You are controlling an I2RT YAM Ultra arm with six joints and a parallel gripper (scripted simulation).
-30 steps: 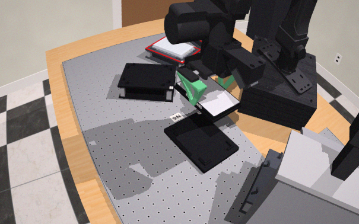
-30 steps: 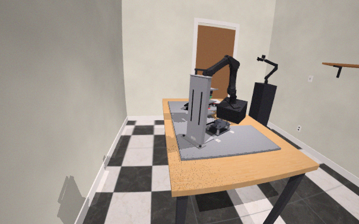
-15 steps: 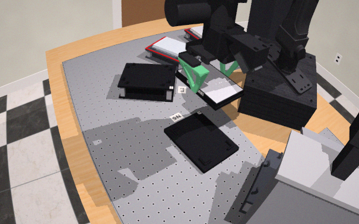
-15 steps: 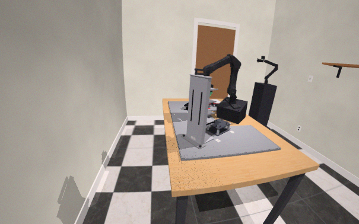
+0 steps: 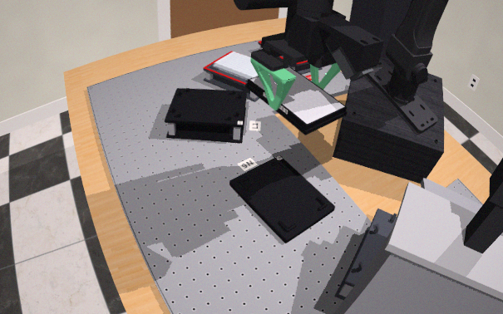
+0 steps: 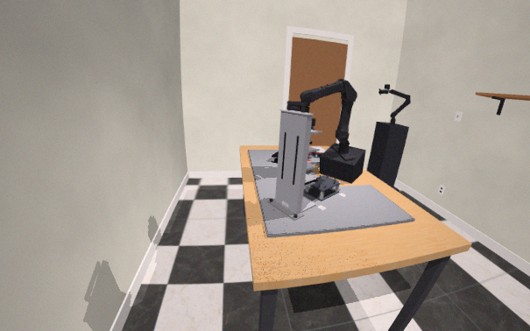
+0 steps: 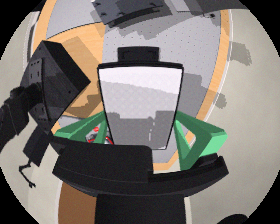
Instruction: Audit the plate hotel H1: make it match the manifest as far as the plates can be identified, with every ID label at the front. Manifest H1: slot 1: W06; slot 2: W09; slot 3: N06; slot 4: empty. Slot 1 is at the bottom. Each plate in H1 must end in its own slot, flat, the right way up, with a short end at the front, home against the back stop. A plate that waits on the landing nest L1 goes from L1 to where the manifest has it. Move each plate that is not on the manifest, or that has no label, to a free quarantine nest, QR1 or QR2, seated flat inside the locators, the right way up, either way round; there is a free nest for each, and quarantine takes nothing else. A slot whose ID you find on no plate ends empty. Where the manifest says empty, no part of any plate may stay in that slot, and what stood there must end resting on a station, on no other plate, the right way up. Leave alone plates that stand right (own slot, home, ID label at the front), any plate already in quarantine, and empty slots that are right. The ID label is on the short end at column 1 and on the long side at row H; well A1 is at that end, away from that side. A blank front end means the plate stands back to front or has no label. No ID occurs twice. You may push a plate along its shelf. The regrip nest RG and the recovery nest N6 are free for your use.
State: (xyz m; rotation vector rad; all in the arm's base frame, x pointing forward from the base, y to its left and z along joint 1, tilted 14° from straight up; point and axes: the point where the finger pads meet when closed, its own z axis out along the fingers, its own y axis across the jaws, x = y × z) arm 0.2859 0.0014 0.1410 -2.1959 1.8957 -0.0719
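Note:
My gripper [image 5: 300,89] [image 7: 140,113], with green fingers, is shut on a black-rimmed plate with a pale top [image 5: 313,105] [image 7: 140,96]. It grips the plate across its width near the middle of its long sides and holds it level, high above the mat, between the landing nest L1 [image 5: 206,109] and the arm base [image 5: 392,125]. L1 and the recovery nest N6 [image 5: 281,199] are bare black nests. The grey hotel H1 [image 5: 429,224] [image 6: 292,162] stands at the lower right; its slots are hidden in these views. No label on the held plate can be read.
A red-rimmed quarantine nest [image 5: 218,71] at the back holds a pale-topped plate [image 5: 235,64]; a second red-rimmed nest is mostly hidden behind the arm. A black camera post [image 5: 497,203] stands off the table beyond the arm base.

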